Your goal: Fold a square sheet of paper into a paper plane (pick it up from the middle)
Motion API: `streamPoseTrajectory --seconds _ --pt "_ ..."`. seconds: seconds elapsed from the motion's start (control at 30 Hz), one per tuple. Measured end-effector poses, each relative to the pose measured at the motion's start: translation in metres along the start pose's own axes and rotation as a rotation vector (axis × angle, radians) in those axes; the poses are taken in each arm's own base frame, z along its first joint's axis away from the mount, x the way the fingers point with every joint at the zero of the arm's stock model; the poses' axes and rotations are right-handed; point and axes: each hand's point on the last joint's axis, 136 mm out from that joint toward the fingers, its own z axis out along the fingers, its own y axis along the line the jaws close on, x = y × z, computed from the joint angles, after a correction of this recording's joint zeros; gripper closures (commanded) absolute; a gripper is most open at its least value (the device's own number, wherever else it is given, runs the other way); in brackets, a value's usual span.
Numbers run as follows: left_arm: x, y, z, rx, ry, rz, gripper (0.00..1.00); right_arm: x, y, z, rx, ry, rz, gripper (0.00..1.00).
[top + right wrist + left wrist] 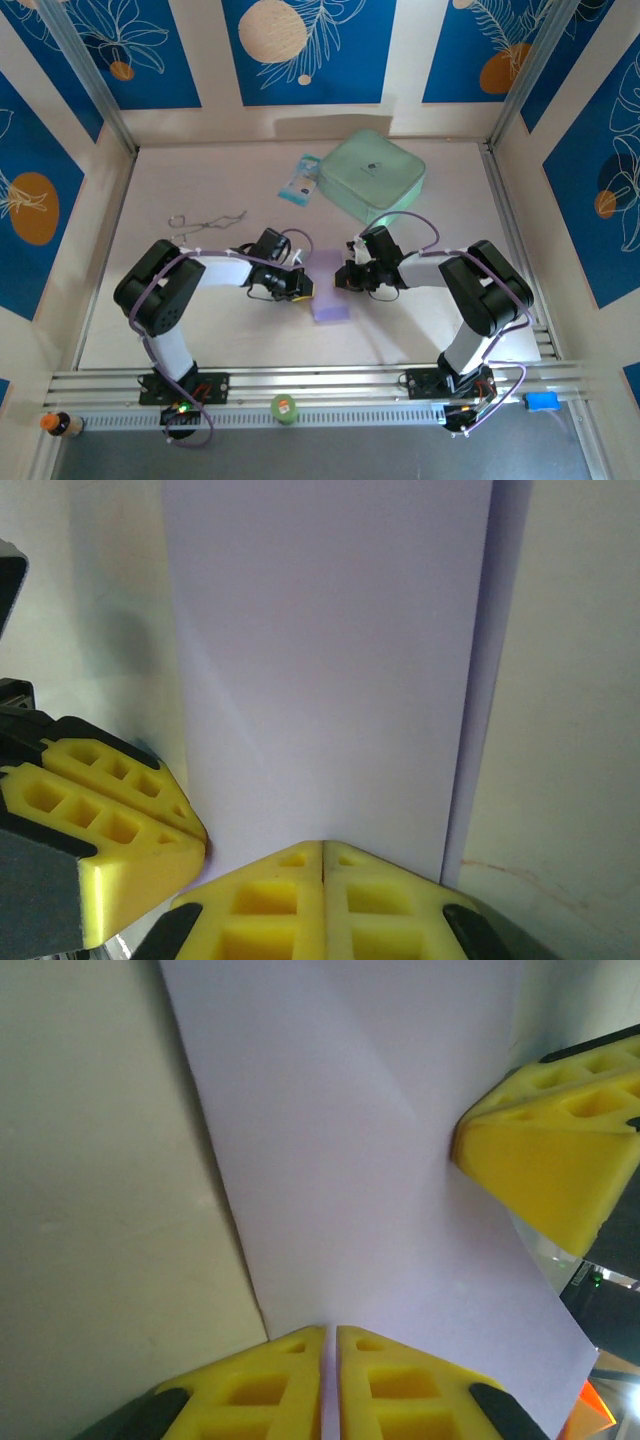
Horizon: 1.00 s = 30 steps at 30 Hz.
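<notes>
Two sets of yellow fingers, moulded from a matte plastic with square hollows, meet over the square sheet of paper (331,303) (350,1160) (320,660). The sheet sits midway between the worktop's (200,335) left and right edges, closer to the near edge than the far one.

The left fingers (303,288) (265,1385) are slightly apart, and a corner of the sheet runs straight into the thin gap between them. The right fingers (349,279) (270,905) are pressed tight, with the sheet's edge pinched in their seam. Each wrist view shows the other arm's wedge-shaped tip touching the sheet's side.

The paper is thin, smooth and pale lavender, with straight crisp edges. A faint diagonal crease crosses it. Along one side a slightly darker strip shows beside the top layer, so it appears to be folded over itself.

The worktop is a pale, matte, off-white board. Near its far edge lies a mint-green case (376,176), a soft-looking rounded square, and just left of it is a small glossy blue-white packet (300,181). A pair of thin metal forceps lies towards the left side.
</notes>
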Motion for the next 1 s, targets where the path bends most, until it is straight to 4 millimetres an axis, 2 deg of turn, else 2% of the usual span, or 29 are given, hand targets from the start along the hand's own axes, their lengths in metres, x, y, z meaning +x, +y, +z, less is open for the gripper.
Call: streamPoseTrajectory --seconds 0.17,0.33,0.43,0.57,0.7,0.9,1.0 --pt "0.003 0.001 -0.012 -0.05 -0.01 -0.007 0.85 0.0 0.001 0.0 0.0 0.0 -0.003 1.0" --pt "-0.008 -0.024 -0.025 -0.007 -0.045 -0.01 0.86 0.0 0.001 0.0 0.0 0.0 -0.002 1.0" --pt "-0.012 -0.037 -0.025 0.022 -0.052 -0.009 0.86 0.0 0.001 0.0 0.0 -0.001 -0.003 1.0" --pt "-0.005 -0.043 -0.019 0.036 -0.028 -0.015 0.86 0.0 0.001 0.0 0.0 -0.001 -0.003 1.0" --pt "0.002 -0.036 -0.011 0.035 -0.014 -0.028 0.86 0.0 0.001 0.0 0.0 -0.001 -0.002 1.0" --pt "0.027 -0.005 -0.002 -0.021 0.041 -0.076 0.86 0.0 0.0 0.001 -0.001 -0.002 0.0 1.0" --pt "0.03 0.002 -0.002 -0.045 0.045 -0.061 0.86 0.0 0.001 0.001 -0.002 -0.002 0.001 1.0"
